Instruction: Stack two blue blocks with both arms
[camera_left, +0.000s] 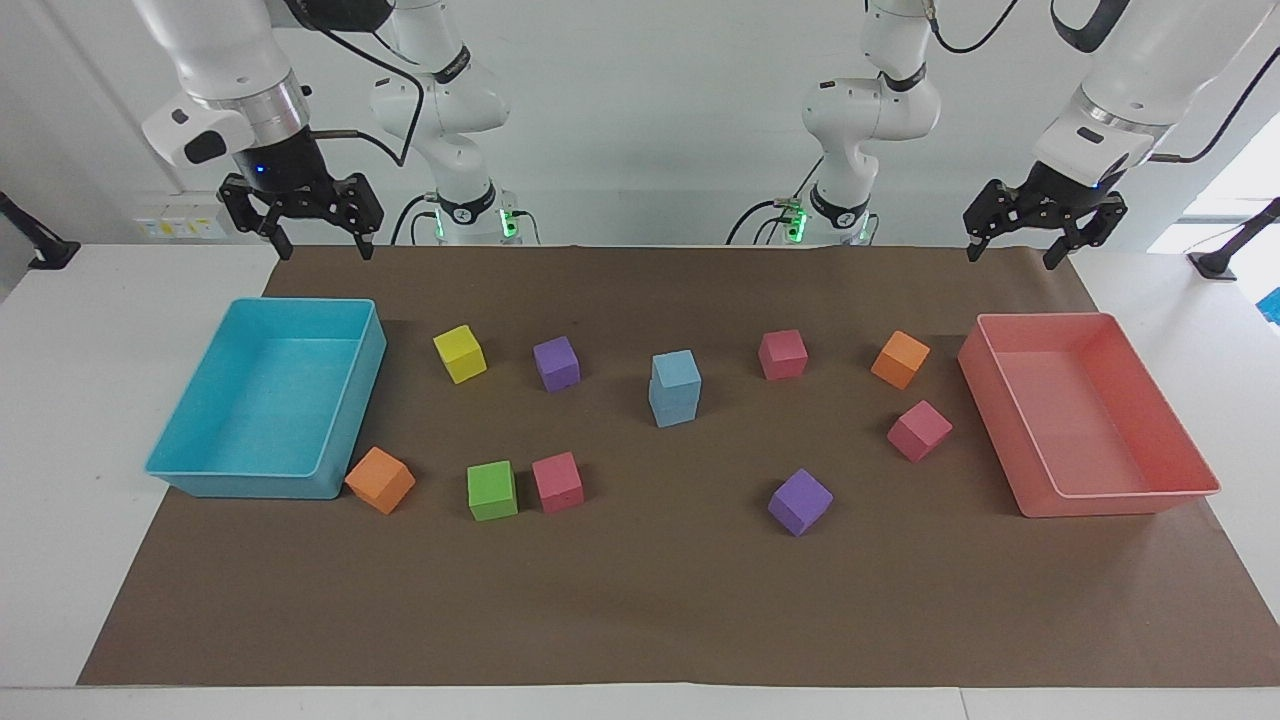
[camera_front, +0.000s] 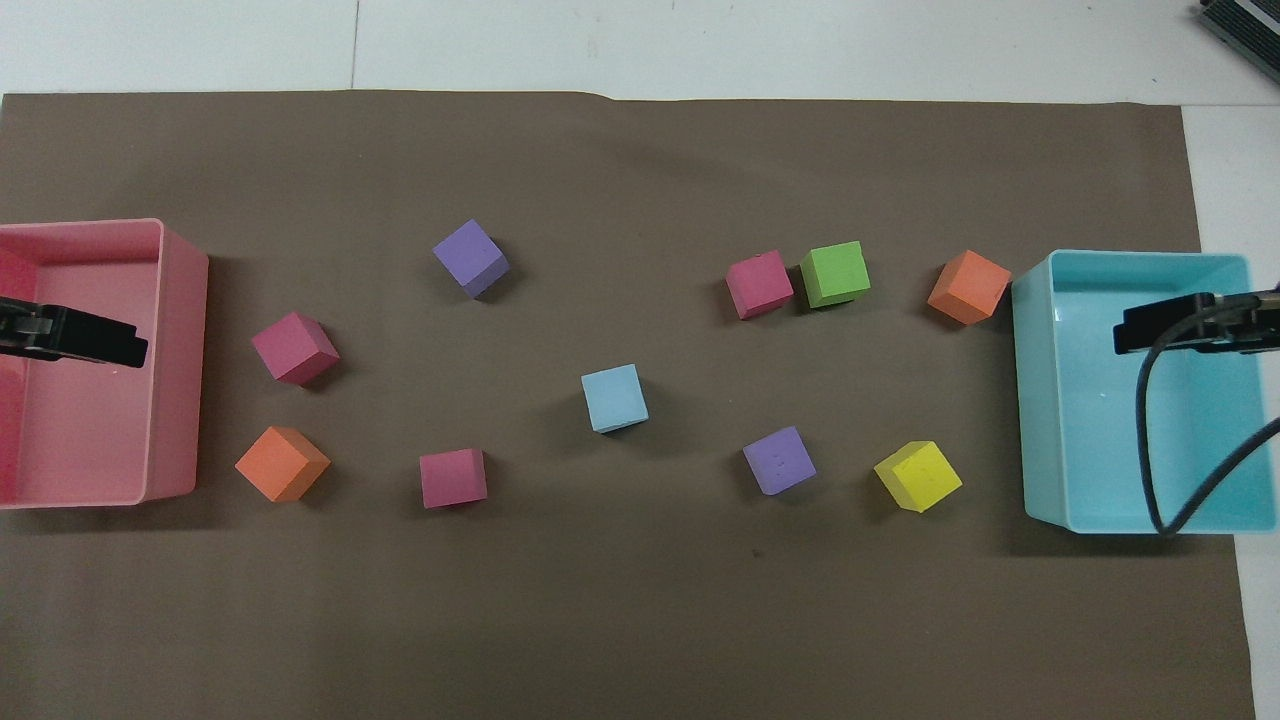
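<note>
The two blue blocks stand stacked in the middle of the brown mat, the upper blue block (camera_left: 676, 369) resting on the lower blue block (camera_left: 671, 408). In the overhead view only the upper one (camera_front: 614, 397) shows. My right gripper (camera_left: 320, 246) is open and empty, high in the air over the robots' end of the cyan tray (camera_left: 352, 400); it also shows in the overhead view (camera_front: 1150, 330). My left gripper (camera_left: 1010, 258) is open and empty, raised over the robots' end of the pink tray (camera_left: 1100, 500); it also shows in the overhead view (camera_front: 110, 345).
Around the stack lie a yellow cube (camera_left: 460, 353), two purple cubes (camera_left: 556, 362) (camera_left: 800, 502), three pink-red cubes (camera_left: 782, 354) (camera_left: 919, 430) (camera_left: 557, 481), a green cube (camera_left: 492, 490) and two orange cubes (camera_left: 900, 359) (camera_left: 380, 479).
</note>
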